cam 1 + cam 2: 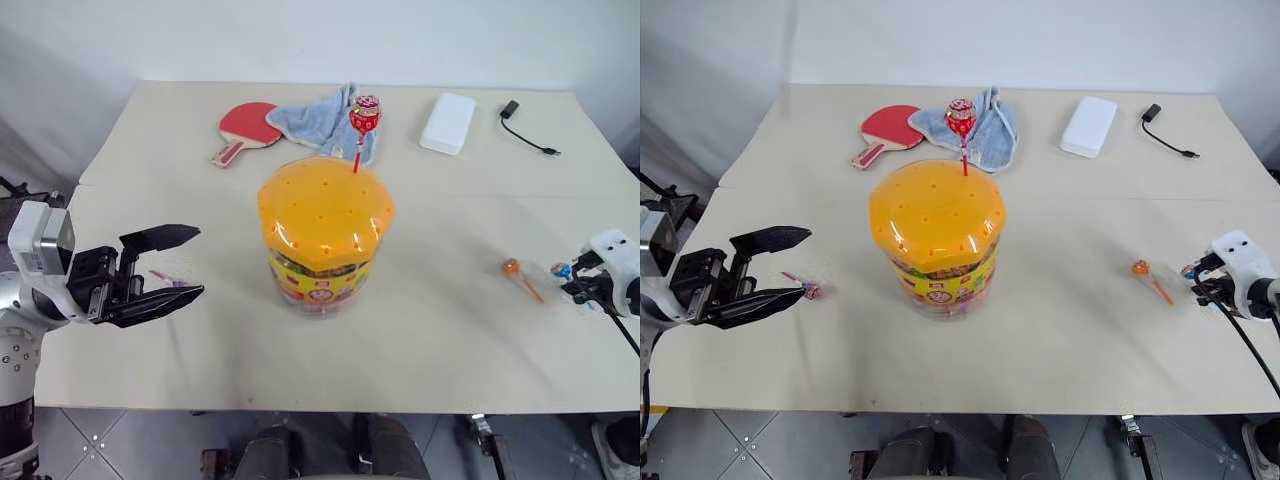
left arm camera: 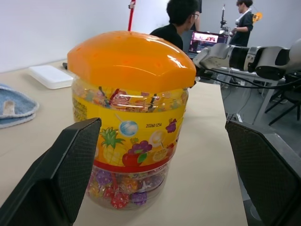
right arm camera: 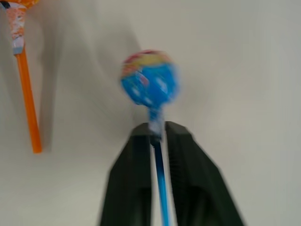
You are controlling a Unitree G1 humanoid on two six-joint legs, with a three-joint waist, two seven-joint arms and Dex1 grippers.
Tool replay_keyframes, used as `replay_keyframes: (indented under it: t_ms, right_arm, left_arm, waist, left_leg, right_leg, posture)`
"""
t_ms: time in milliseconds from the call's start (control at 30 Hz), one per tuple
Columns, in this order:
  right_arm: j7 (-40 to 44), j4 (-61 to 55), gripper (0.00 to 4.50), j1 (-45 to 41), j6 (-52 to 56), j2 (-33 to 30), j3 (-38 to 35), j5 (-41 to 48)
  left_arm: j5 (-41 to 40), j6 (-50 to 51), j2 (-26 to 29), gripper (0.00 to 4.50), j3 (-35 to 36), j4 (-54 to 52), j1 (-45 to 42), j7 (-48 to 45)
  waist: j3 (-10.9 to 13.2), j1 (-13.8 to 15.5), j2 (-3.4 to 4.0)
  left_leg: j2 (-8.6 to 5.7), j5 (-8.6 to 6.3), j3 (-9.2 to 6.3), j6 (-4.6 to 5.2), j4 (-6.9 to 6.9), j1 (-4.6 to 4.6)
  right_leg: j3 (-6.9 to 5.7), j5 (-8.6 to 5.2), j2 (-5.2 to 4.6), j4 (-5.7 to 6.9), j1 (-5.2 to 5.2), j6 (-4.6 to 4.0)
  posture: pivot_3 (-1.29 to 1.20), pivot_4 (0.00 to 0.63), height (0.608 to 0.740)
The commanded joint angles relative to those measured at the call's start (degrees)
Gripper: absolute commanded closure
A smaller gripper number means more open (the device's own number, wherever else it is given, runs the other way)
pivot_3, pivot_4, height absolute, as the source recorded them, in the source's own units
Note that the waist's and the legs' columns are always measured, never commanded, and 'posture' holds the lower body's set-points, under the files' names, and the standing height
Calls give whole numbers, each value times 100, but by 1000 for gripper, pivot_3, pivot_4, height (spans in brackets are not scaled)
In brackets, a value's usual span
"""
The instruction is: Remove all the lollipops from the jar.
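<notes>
Black fingers of the left gripper point(image 1: 170, 265) stand spread wide and empty to the left of the jar point(image 1: 322, 235), which sits mid-table point(image 1: 450, 330) with its orange lid on. One red lollipop point(image 1: 364, 115) stands upright in the lid's far edge. A purple lollipop point(image 1: 810, 289) lies left of the jar, just beyond the left gripper. Right of the jar lies an orange lollipop point(image 1: 512, 268) — beside it the right gripper point(image 3: 157, 134), its narrow fingers flanking a blue lollipop's point(image 3: 149, 84) stick.

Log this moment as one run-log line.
left gripper: open, beside jar | right gripper: blue lollipop stick between fingers | red lollipop: in lid | orange lollipop, purple lollipop: on table
</notes>
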Motion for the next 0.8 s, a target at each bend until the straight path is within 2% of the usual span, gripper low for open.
replay_keyframes:
  t_ms: [33, 133, 233, 300, 367, 433, 533, 667, 800]
  right_arm:
    - [172, -86, 2601, 226, 64, 6, -123, 21]
    - [408, -162, 1608, 370, -392, -129, -527, 168]
    - [1204, -370, 574, 494, -1234, -334, -1239, 656]
    - [1933, -733, 38, 514, -1573, -425, -1692, 1144]
    - [2465, -1243, 38, 425, -1569, -382, -1941, 1642]
    - [2459, -1892, 38, 55, -1115, -116, -1861, 2140]
    - [2054, -2832, 38, -650, -425, 511, -1480, 2779]
    - [1340, -3544, 38, -1773, 326, 1719, -874, 3396]
    - [1270, -3754, 38, -2221, 279, 2332, -387, 3314]
  left_arm:
    - [-165, 15, 65, 0, 207, -219, -1, 15]
    - [-160, 8, 81, 0, 206, -162, -36, 10]
    - [-157, 10, 106, 0, 231, -90, -65, -8]
    - [-145, 12, 127, 0, 267, -27, -68, -32]
    - [-123, 0, 142, 0, 294, 36, -69, -48]
    - [-128, -22, 117, 0, 306, 103, -114, -33]
    - [-250, 4, 8, 0, 341, 160, -252, 88]
    - [-434, 114, -59, 0, 370, 83, -349, 219]
    - [-556, 178, -96, 0, 447, 14, -367, 340]
  waist:
    - [0, -5, 0]
    - [1, -5, 1]
    - [10, -6, 19]
    - [16, -6, 39]
    - [16, -4, 48]
    - [16, -23, 47]
    - [15, -42, 38]
    - [15, -23, 38]
    - [15, 120, 37]
  left_leg:
    - [1, 0, -1, -1, -1, -1]
    - [1, -1, 0, -1, -2, -1]
    - [-5, 0, 2, 0, -2, -5]
    - [-8, 1, 8, 2, -2, -4]
    - [-8, 1, 8, 3, -2, -2]
    - [-2, 1, 4, 2, -3, 0]
    - [6, 0, 8, -1, -1, 5]
    - [6, -1, 4, -4, 0, -1]
    - [-7, -2, -14, -2, -3, -19]
  right_leg:
    - [0, 0, 0, -1, 0, 0]
    - [-2, 0, 3, 0, -1, 0]
    - [-5, 0, 12, -1, -2, 0]
    - [-3, 1, 10, 2, -4, 2]
    - [-2, 1, 11, 4, -5, 2]
    - [-3, 1, 12, 4, -4, 2]
    - [3, 3, 5, 5, -4, -1]
    - [6, 2, 0, 12, -15, -4]
    - [-12, 2, 5, 15, -24, -4]
  posture:
    - [0, 150, 740]
    - [0, 150, 740]
    - [0, 150, 740]
    - [0, 150, 740]
    - [0, 150, 740]
    - [0, 150, 740]
    - [0, 150, 740]
    - [0, 150, 740]
    - [0, 150, 740]
